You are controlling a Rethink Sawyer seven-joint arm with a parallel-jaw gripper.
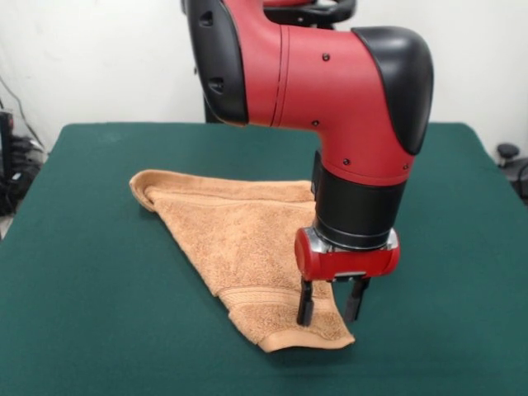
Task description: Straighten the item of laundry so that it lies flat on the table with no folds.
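The orange-tan towel (pixel 239 239) lies on the dark green table (pixel 91 297), folded over into a rough triangle. One corner points toward the near edge and a rolled fold sits at its far left corner. A woven border band runs across near the front corner. No label shows. My gripper (pixel 331 312) hangs straight down over the towel's front right corner. It is open, with its two black fingers (pixel 305 307) apart and their tips at or just above the cloth near the hem. Nothing is held between them.
The red and black arm (pixel 330 91) comes down from the top centre and hides the towel's far right part. Cables and dark gear (pixel 12 165) sit off the table's left edge. A dark object (pixel 507 153) stands off the right edge.
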